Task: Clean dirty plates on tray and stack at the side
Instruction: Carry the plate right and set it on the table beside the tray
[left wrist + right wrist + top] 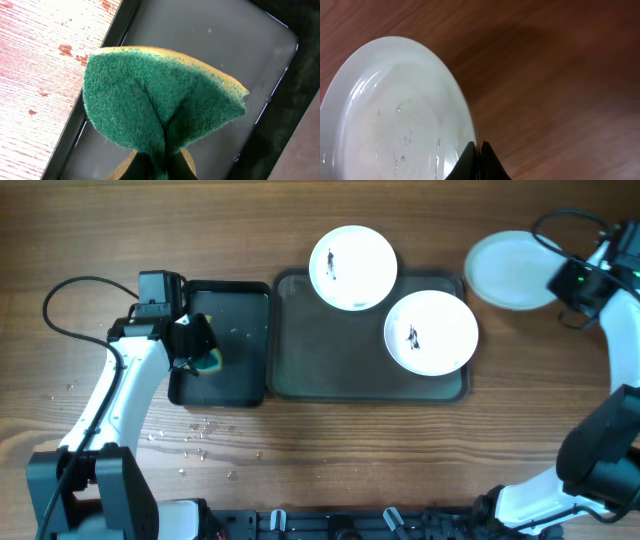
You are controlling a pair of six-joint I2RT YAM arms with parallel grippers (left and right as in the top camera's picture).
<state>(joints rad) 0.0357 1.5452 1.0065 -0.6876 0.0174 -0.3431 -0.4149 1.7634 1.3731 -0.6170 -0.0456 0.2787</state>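
Note:
Two white plates with dark smudges lie on the dark-grey tray (300, 370): one (353, 267) over its far rim, one (431, 331) at its right end. A third, faintly bluish plate (510, 270) is held above the table to the right, wet with droplets in the right wrist view (395, 120). My right gripper (479, 147) is shut on that plate's right rim. My left gripper (200, 350) is shut on a green and yellow sponge (160, 100), held folded over the small black tray (240, 50).
The small black tray (245, 330) lies left of the grey tray and holds a film of water. Water droplets dot the table (190, 435) near the front left. A black cable (70, 300) loops at the far left.

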